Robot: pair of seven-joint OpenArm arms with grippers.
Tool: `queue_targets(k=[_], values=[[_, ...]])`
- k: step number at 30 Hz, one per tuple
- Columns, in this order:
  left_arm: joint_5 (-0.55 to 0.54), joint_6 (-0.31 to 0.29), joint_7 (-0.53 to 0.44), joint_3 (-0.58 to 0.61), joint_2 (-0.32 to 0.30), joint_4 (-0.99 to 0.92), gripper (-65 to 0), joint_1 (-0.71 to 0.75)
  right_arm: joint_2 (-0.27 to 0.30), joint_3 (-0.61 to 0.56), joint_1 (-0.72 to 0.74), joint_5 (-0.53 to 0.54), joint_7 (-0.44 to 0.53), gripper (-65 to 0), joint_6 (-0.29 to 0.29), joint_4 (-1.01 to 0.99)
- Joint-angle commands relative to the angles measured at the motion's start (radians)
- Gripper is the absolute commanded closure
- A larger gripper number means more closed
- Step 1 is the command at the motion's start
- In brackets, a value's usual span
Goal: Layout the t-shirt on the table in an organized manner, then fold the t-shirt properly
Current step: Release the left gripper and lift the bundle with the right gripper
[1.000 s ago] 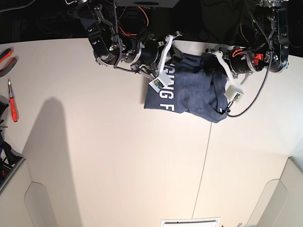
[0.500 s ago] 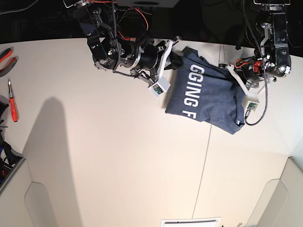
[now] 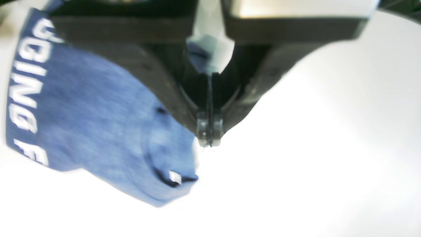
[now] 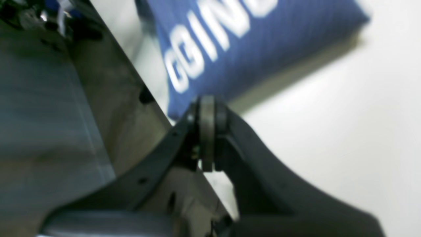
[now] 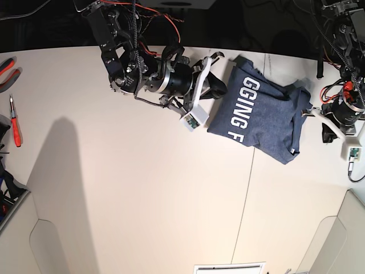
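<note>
Left wrist: left gripper (image 3: 209, 138) jaws pressed together on nothing, just beside soft heathered navy t-shirt (image 3: 98, 125), blurred white block letters at 9 o'clock; matte cream table (image 3: 312, 131).

Right wrist: right gripper (image 4: 206, 131) jaws together, empty; shirt at 1 o'clock.

Base: shirt folded in a compact bundle at table's 1 o'clock, straddling thin dark seam (image 5: 246, 200). Red-handled tools (image 5: 14, 123) at 9. Vs 1 s ago: both arms pulled apart, shirt shifted right.

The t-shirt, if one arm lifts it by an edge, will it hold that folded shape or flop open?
The t-shirt will likely flop: it is soft fabric, lying creased and bunched on the table. It probably drapes and unfolds, since its layers sit loosely. It looks light, and should slide easily on the smooth tabletop.
</note>
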Motion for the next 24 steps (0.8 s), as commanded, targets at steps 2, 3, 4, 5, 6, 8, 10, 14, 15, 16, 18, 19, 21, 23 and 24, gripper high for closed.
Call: queue_targets(k=[2, 3, 4, 5, 6, 8, 10, 14, 15, 16, 18, 19, 21, 23, 24], values=[[-0.003, 0.027, -0.023, -0.033, -0.013, 0.018, 0.0, -0.006, -0.018, -0.001, 0.06, 0.058, 0.029, 0.0, 0.012, 0.032], [-0.007, 0.026, -0.023, -0.043, -0.013, 0.018, 0.0, -0.004, -0.029, -0.001, 0.085, 0.066, 0.028, 0.0, 0.015, 0.031], [-0.012, 0.026, -0.023, -0.051, -0.013, 0.018, 0.0, -0.003, -0.045, -0.002, 0.108, 0.064, 0.029, 0.0, 0.025, 0.031], [-0.02, 0.026, -0.022, -0.056, -0.013, 0.018, 0.0, -0.003, -0.062, -0.003, 0.13, 0.064, 0.028, 0.0, 0.036, 0.03], [-0.029, 0.026, -0.022, -0.057, -0.013, 0.018, 0.0, -0.004, -0.081, -0.008, 0.152, 0.064, 0.028, 0.0, 0.038, 0.027], [-0.043, 0.026, -0.022, -0.057, -0.013, 0.018, 0.0, -0.004, -0.118, -0.034, 0.196, 0.055, 0.031, 0.0, 0.038, 0.006], [-0.064, 0.026, -0.023, -0.057, -0.013, 0.018, 0.0, -0.004, -0.124, -0.098, 0.245, 0.036, 0.058, 0.0, 0.038, -0.033], [-0.037, 0.026, -0.026, -0.057, -0.013, 0.018, 0.0, -0.004, -0.124, -0.237, 0.321, -0.044, 0.061, 0.0, 0.037, -0.174], [-0.026, 0.027, -0.026, -0.057, -0.013, 0.018, 0.0, -0.004, -0.124, -0.263, 0.332, -0.063, 0.065, 0.0, 0.037, -0.217], [-0.02, 0.028, -0.026, -0.057, -0.013, 0.018, 0.0, -0.004, -0.124, -0.282, 0.339, -0.084, 0.078, 0.0, 0.036, -0.263], [-0.02, 0.038, -0.026, -0.057, -0.013, 0.018, 0.0, -0.004, -0.124, -0.302, 0.344, -0.127, 0.131, 0.0, 0.031, -0.364], [-0.021, 0.038, -0.026, -0.057, -0.013, 0.018, 0.0, -0.004, -0.124, -0.302, 0.344, -0.154, 0.167, 0.0, 0.025, -0.415], [-0.021, 0.038, -0.026, -0.057, -0.013, 0.018, 0.0, -0.004, -0.124, -0.3, 0.344, -0.222, 0.216, 0.0, 0.008, -0.523], [-0.021, 0.038, -0.026, -0.057, -0.013, 0.018, 0.0, -0.004, -0.124, -0.291, 0.344, -0.303, 0.222, 0.0, -0.039, -0.614], [-0.021, 0.038, -0.027, -0.057, -0.013, 0.018, 0.0, -0.004, -0.121, -0.282, 0.344, -0.347, 0.221, 0.0, -0.075, -0.647]])
